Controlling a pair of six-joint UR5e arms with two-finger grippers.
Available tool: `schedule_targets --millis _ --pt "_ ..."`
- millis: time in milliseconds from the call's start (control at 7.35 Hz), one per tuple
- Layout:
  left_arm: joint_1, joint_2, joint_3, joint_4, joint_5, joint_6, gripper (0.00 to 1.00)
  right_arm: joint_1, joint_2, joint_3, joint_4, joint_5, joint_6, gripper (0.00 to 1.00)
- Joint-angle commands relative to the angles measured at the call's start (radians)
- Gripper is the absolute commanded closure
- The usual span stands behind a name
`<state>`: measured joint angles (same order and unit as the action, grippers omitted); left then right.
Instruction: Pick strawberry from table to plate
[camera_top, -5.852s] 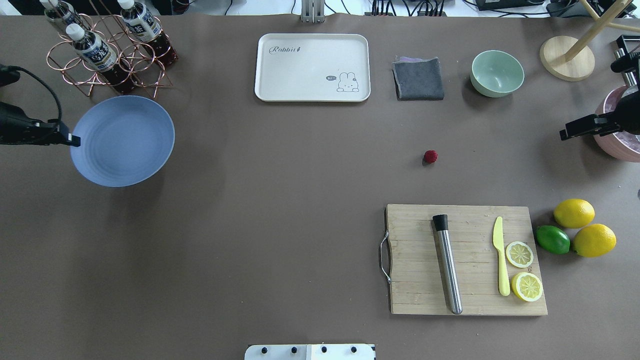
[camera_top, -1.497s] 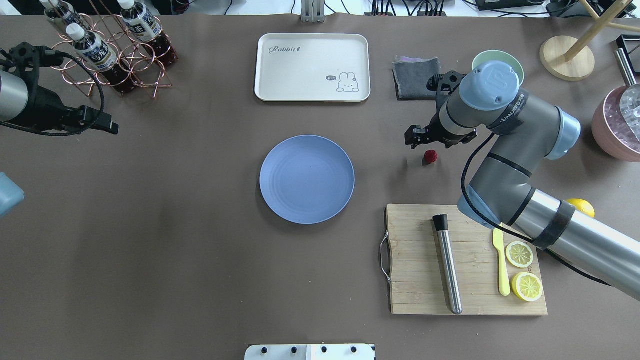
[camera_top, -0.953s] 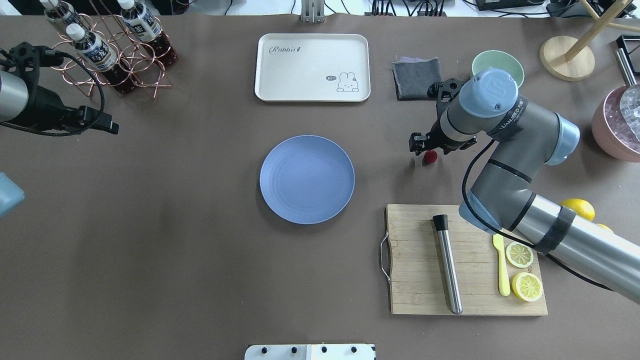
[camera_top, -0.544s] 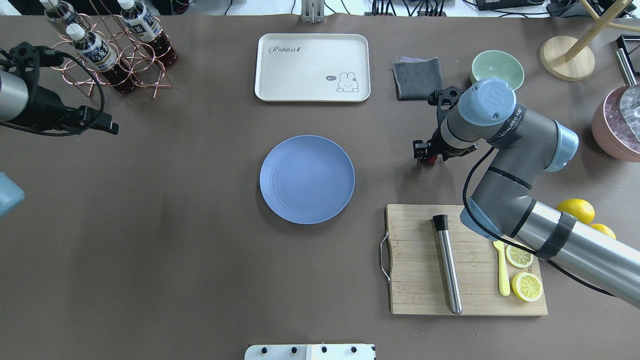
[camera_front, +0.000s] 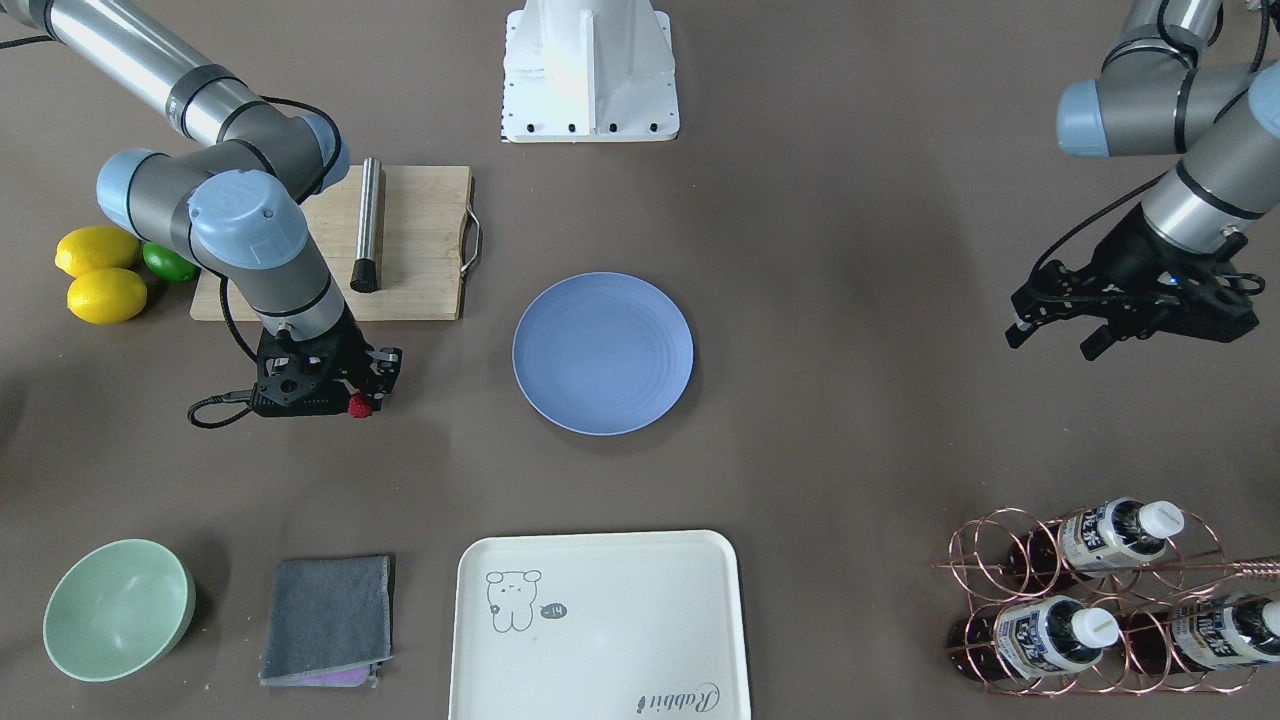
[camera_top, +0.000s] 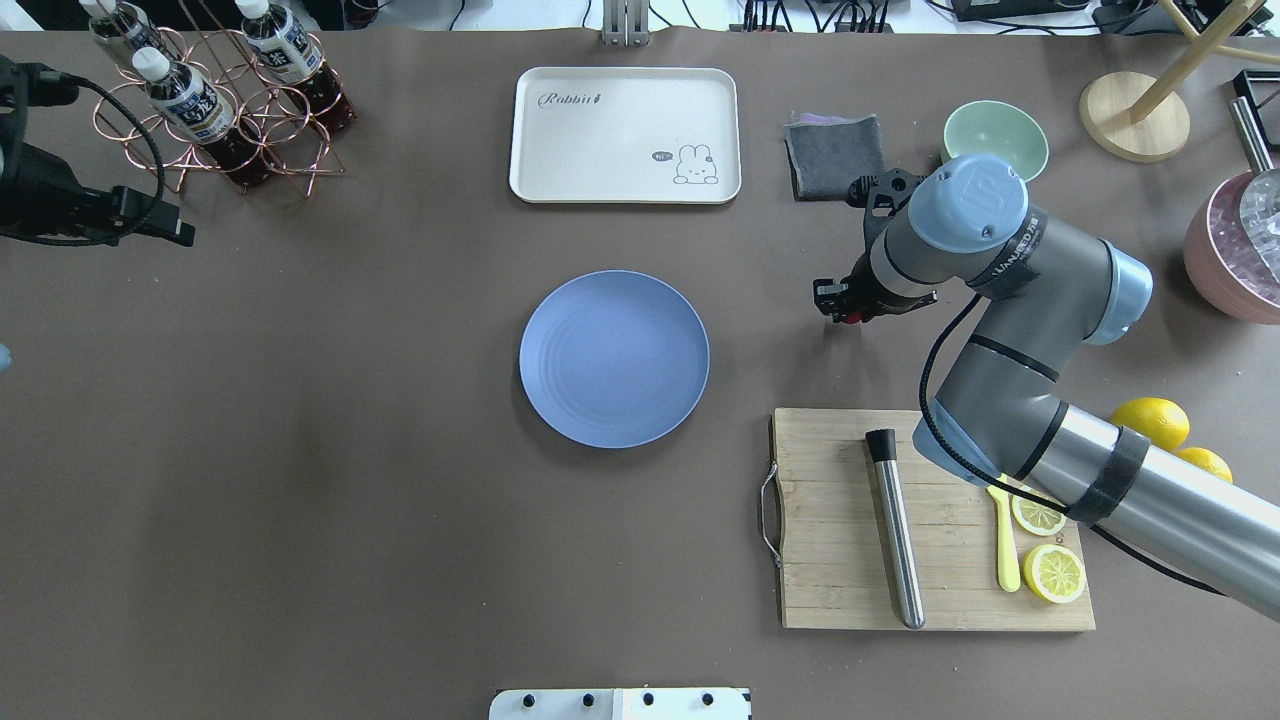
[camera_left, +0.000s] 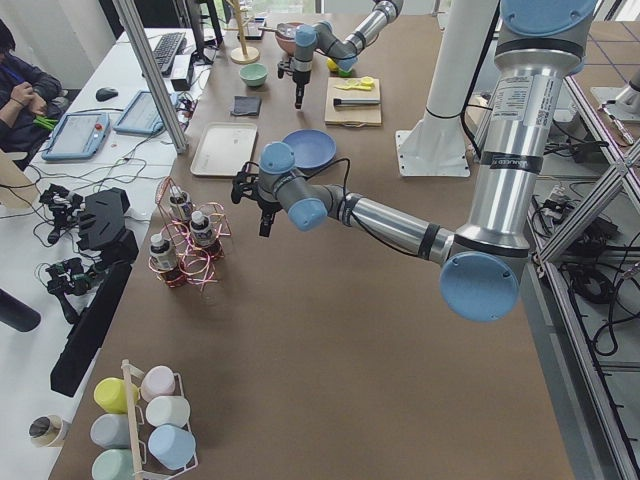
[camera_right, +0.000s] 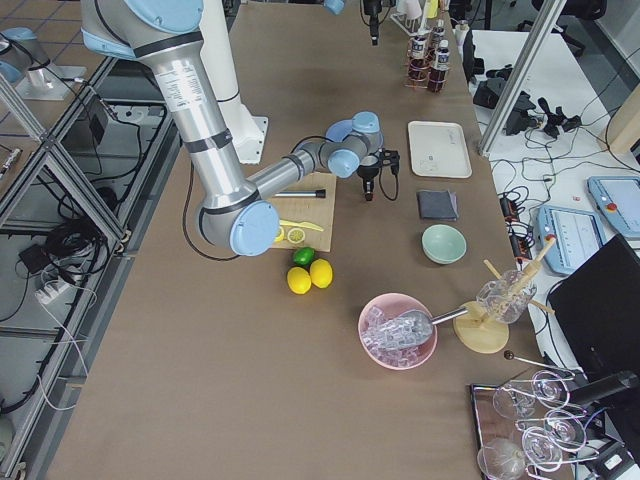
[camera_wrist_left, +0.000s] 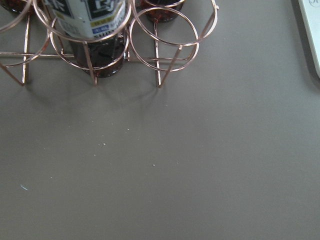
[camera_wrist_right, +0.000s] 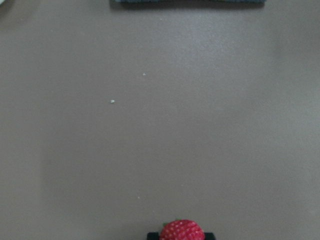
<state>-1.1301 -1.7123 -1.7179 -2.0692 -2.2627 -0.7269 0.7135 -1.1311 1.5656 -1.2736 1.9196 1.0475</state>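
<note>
R claw (camera_front: 366, 392) points down at the surface (camera_top: 400, 520) and is closed on the strawberry (camera_wrist_right: 181, 231). R wrist cam: red bumpy berry pinched between the two dark tips at the bottom edge of view, bare surface beyond, edge of grey cloth (camera_top: 836, 157) at the top. Front cam: a red bit shows just under the claw tips. Can't tell if the berry is lifted or touching the surface.

Berry pos.: on the robot's R of the plate (camera_top: 614, 358), well apart from it, between the cloth and the far edge of the cutting board (camera_top: 840, 560).

Plate lies flat mid-surface, on the robot's side of the cream tray (camera_top: 625, 135).

L claw (camera_front: 1052, 338) is out at the robot's L side, above the surface near the bottle rack (camera_top: 215, 110), with its fingers spread apart. L wrist cam: copper rings of the rack, parts of three bottles, bare surface.
</note>
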Motion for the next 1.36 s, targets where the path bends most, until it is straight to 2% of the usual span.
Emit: schedule_targets --millis 0,272,544,953,1089,1225 --pt "-0.191 0.01 0.014 0.171 -0.101 0.299 0.02 -0.003 0.023 0.022 -0.012 0.006 0.003 1.0" --pt "-0.372 0.01 0.021 0.429 -0.104 0.626 0.02 -0.023 0.085 0.022 -0.024 0.006 0.101 1.0" --pt "-0.454 0.013 0.021 0.567 -0.104 0.745 0.02 -0.051 0.19 0.021 -0.137 -0.004 0.117 1.0" --pt "-0.455 0.152 0.029 0.575 -0.106 0.761 0.02 -0.149 0.278 -0.005 -0.156 -0.072 0.25 1.0" --pt "-0.456 0.21 0.026 0.529 -0.098 0.779 0.02 -0.185 0.318 -0.028 -0.185 -0.111 0.287 1.0" --pt "-0.455 0.224 0.049 0.506 -0.095 0.782 0.02 -0.213 0.348 -0.065 -0.184 -0.141 0.299 1.0"
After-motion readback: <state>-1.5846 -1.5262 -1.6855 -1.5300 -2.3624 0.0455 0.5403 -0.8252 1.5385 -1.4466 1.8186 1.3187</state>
